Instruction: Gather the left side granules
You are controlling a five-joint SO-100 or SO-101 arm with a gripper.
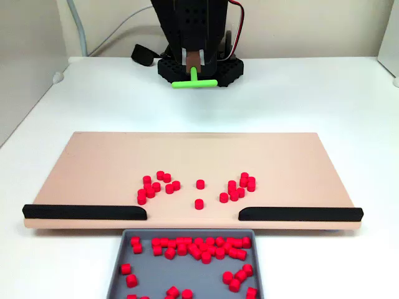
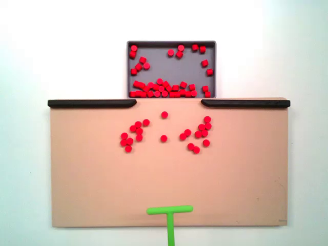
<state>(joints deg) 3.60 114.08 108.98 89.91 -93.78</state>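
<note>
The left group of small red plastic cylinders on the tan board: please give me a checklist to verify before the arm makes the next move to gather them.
1. Left group of small red plastic cylinders lying loose on the tan flat board: ok.
2. Green T-shaped plastic stick held in the pincer: ok.
3. Stick behind the left group: not ok, it hangs centred beyond the board's far edge.
4. Gap between the two black rails open toward the grey tray: ok.
5. Firmness of the grip: cannot tell.

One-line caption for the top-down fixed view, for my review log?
Green T-stick at the board's near edge; two loose clusters of red granules, with two single ones between them, lie before the gap leading to the grey tray.
</note>
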